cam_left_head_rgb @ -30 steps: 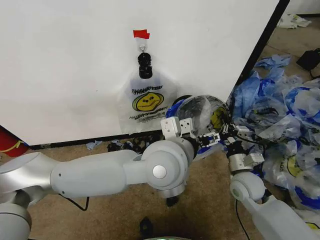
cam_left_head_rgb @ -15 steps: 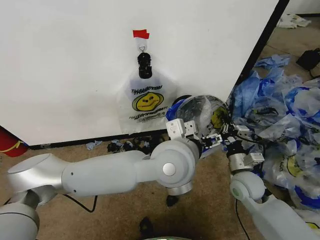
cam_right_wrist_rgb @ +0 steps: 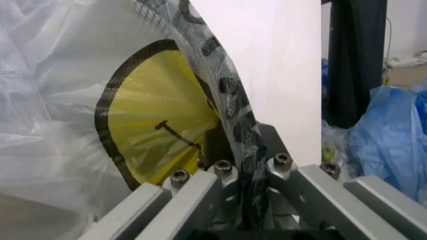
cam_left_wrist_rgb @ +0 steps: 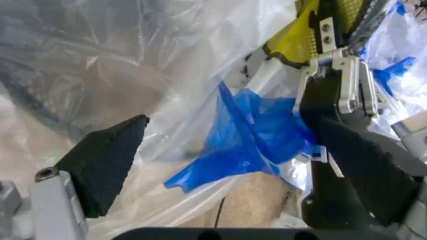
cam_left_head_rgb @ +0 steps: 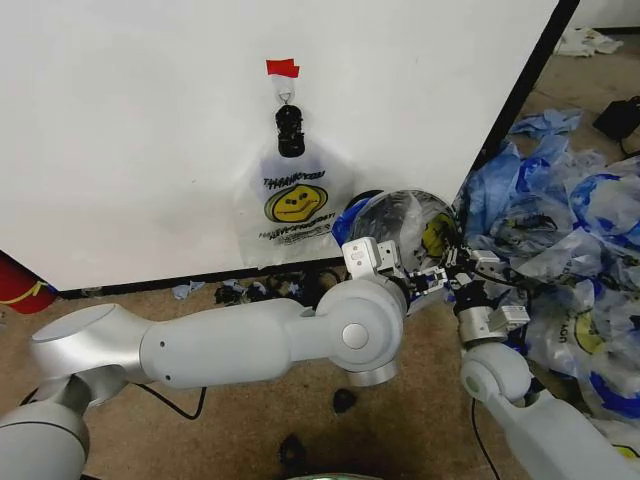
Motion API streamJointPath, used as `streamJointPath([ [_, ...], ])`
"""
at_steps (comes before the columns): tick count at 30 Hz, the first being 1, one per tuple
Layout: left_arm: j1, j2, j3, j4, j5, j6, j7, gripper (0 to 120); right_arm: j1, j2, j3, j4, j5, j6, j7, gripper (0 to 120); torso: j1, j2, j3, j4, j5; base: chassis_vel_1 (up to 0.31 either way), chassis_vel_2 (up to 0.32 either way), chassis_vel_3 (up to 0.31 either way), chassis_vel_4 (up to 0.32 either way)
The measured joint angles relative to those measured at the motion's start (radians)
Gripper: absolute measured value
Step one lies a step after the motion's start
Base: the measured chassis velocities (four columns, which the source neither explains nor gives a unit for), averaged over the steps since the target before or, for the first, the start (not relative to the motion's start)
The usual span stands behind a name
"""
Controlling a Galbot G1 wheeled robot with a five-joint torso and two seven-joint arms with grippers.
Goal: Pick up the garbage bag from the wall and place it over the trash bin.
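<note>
One garbage bag (cam_left_head_rgb: 292,205) with a yellow smiley hangs from the black clip (cam_left_head_rgb: 290,130) on the white wall (cam_left_head_rgb: 130,130). A second garbage bag (cam_left_head_rgb: 405,218) is draped over the trash bin (cam_left_head_rgb: 366,197), whose dark rim peeks out at the left. My right gripper (cam_left_head_rgb: 460,275) is at the bin's near side, shut on that bag's film (cam_right_wrist_rgb: 243,195) beside its smiley print (cam_right_wrist_rgb: 157,132). My left gripper (cam_left_head_rgb: 418,280) has reached across to the same spot. It stands open (cam_left_wrist_rgb: 233,125) around the bag's blue handle (cam_left_wrist_rgb: 250,137), its pads apart from it.
A heap of bluish plastic bags (cam_left_head_rgb: 565,220) covers the floor to the right of the bin. The wall's black edge strip (cam_left_head_rgb: 520,95) runs beside it. A red cylinder (cam_left_head_rgb: 15,285) stands at the far left. Scraps (cam_left_head_rgb: 250,290) lie along the wall's base.
My left arm has slid to the right and closer to the bin, bringing its gripper up to the bag's near edge. The right gripper and both bags stay as they were.
</note>
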Motion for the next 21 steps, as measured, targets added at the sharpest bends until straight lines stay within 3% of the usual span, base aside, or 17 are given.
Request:
streamJointPath([
  [3, -0.002, 0.0, 0.001, 0.0, 0.0, -0.001, -0.001, 98, -0.001, -0.002, 0.001, 0.0, 0.0, 0.001, 0.0, 0, 0.0, 0.0, 0.0, 0.0, 0.0, 0.0, 0.0, 0.0, 0.0],
  [21, -0.008, -0.017, 0.024, 0.013, 0.024, -0.015, -0.007, 32, -0.001, 0.003, 0.006, -0.007, 0.002, 0.005, 0.006, 0, 0.0, 0.0, 0.0, -0.0005, 0.0, 0.0, 0.0, 0.0, 0.0],
])
